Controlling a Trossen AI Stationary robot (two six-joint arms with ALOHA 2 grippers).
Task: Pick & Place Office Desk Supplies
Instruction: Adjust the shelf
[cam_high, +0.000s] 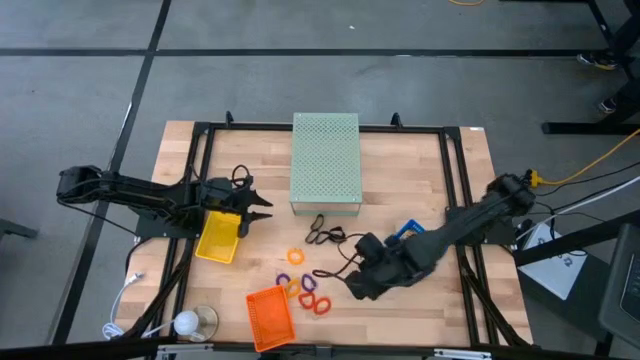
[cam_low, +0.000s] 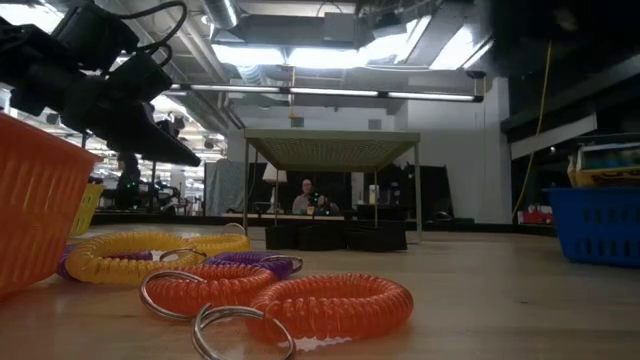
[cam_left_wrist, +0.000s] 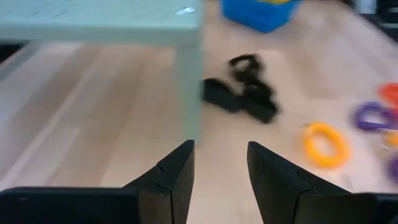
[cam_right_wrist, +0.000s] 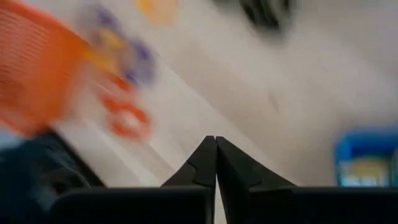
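Right pincer (cam_high: 352, 288) well above the counter (cam_high: 420, 180), just beside the coil rings (cam_high: 312, 297); its fingers are pressed together, nothing between them. Left pincer (cam_high: 262, 208) hovers between the yellow tray (cam_high: 217, 238) and the green box, fingers parted, empty.

Rings lie loose in a cluster near the orange tray (cam_high: 270, 318); one yellow ring (cam_high: 295, 257) sits apart. Black loops (cam_high: 322, 234) lie just in front of the green box (cam_high: 325, 160). Printed packets appear to sit in the blue tray (cam_high: 408, 232).

Risks, as I judge them: the rings touch and overlap, so a grasp could drag neighbours along or snag a metal split ring (cam_low: 240, 330). A clenched pincer sweeping in could scatter the cluster. Both arms converging mid-counter could collide.
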